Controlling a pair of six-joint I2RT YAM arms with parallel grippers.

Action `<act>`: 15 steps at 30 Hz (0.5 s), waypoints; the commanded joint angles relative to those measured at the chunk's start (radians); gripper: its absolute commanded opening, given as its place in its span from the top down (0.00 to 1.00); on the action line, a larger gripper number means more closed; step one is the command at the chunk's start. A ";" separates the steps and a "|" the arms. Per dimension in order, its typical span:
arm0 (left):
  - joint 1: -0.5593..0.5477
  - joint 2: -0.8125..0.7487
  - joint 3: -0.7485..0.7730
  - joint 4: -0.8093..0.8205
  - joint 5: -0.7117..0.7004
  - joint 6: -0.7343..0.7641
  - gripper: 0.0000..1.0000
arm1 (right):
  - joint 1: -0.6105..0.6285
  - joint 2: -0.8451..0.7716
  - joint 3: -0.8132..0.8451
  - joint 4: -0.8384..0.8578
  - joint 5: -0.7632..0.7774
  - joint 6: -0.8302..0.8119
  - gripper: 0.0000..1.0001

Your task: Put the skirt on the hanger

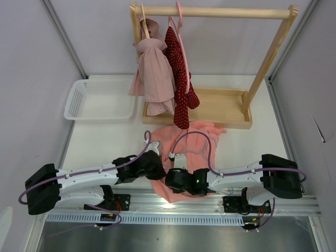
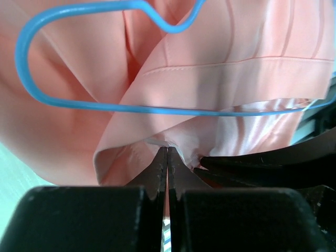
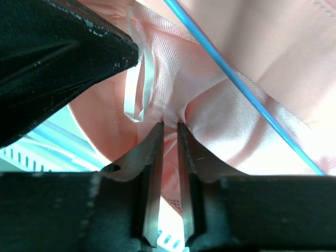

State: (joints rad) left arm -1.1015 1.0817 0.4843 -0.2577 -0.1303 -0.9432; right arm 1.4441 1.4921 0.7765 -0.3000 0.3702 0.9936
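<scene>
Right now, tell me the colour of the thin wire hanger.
Light blue. The hanger shows best in the left wrist view, against the salmon-pink skirt.

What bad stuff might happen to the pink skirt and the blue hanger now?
1. The left claw pinches only a small fold of the shiny skirt; it might slip out.
2. Neither claw holds the hanger; it may slide off when the fabric moves.
3. The claws sit close together and might bump.
</scene>
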 commanded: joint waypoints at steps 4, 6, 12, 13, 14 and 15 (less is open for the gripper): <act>0.018 -0.054 -0.009 0.008 -0.008 -0.003 1.00 | 0.015 -0.058 0.029 -0.027 0.059 -0.006 0.72; 0.023 -0.063 -0.012 0.015 0.004 0.000 1.00 | 0.022 -0.058 0.023 -0.013 0.050 -0.012 0.69; 0.052 -0.081 -0.019 0.026 0.035 -0.005 1.00 | 0.058 -0.039 0.029 0.024 0.059 -0.027 0.69; 0.061 -0.083 -0.021 0.031 0.040 -0.005 1.00 | 0.061 -0.041 0.027 0.035 0.062 -0.030 0.69; 0.063 -0.083 -0.024 0.029 0.041 -0.003 1.00 | 0.064 -0.044 0.024 0.038 0.064 -0.030 0.68; 0.065 -0.085 -0.024 0.029 0.041 -0.002 1.00 | 0.068 -0.043 0.021 0.042 0.064 -0.029 0.68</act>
State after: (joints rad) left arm -1.0492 1.0161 0.4686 -0.2546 -0.1081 -0.9428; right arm 1.4967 1.4605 0.7765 -0.2974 0.3885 0.9722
